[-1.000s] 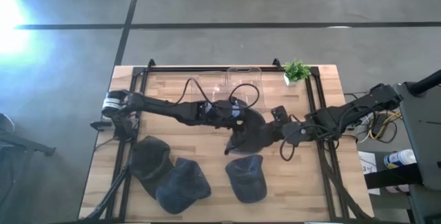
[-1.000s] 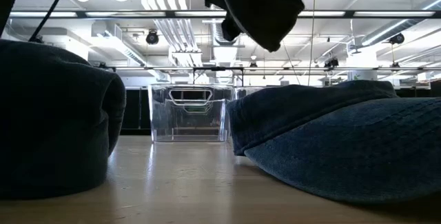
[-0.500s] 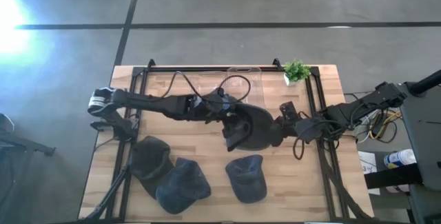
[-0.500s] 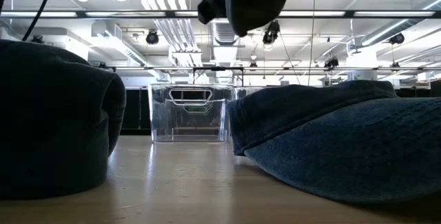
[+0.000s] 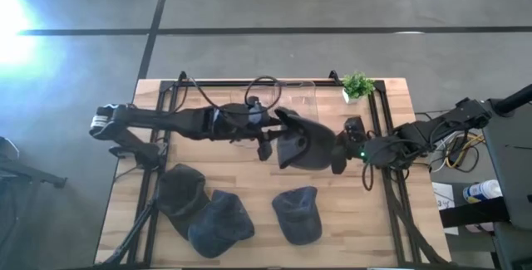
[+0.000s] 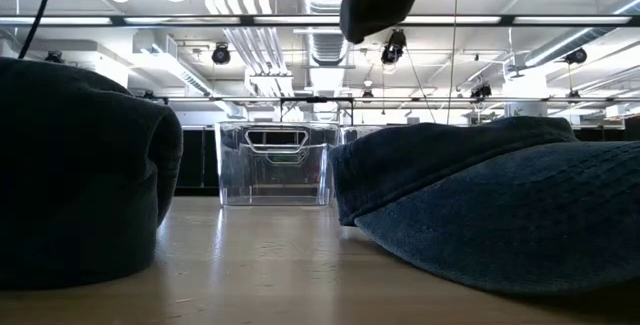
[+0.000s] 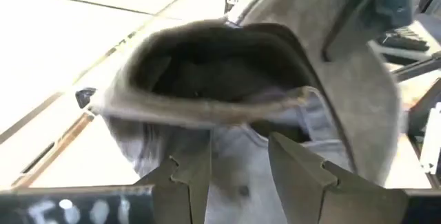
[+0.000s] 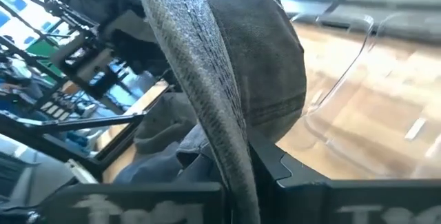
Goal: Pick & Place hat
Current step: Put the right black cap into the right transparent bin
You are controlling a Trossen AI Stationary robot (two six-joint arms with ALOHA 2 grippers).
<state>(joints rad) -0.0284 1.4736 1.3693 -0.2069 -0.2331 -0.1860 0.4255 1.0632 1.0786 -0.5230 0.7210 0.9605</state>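
Observation:
A dark grey hat [image 5: 306,144] hangs high over the table's middle, between my two grippers. My left gripper [image 5: 270,135] reaches it from the table's left and is part open; its wrist view looks into the hat's hollow inside [image 7: 220,72]. On the hat's right side, my right gripper [image 5: 339,152] is shut on it. In the low view only the hat's lowest part [image 6: 380,0] shows, at the picture's top. A clear bin [image 5: 293,95] stands at the far edge. My left gripper holds its two fingers apart at the hat's opening [image 7: 238,162], pinching nothing. It comes nearly level from the table's left. The hat is lifted clear, its opening facing this gripper. My right gripper pinches the hat's stitched brim [image 8: 220,134] between its two fingers, the brim standing on edge. It comes from the table's right, slanting slightly down. The crown [image 8: 272,65] bulges beyond the brim, clear of the table.
Three more dark hats lie along the near side of the table: one at the left [image 5: 181,191], one beside it [image 5: 220,220], one near the middle [image 5: 298,213]. A small potted plant [image 5: 357,85] stands at the far right corner. Black frame rails [image 5: 158,170] run along both sides.
Both grippers have risen with the hat and the right one has carried it toward the far edge, nearer the clear bin. My right gripper has rolled, and the hat has turned with it. In the low view the hat has climbed almost out of the picture's top.

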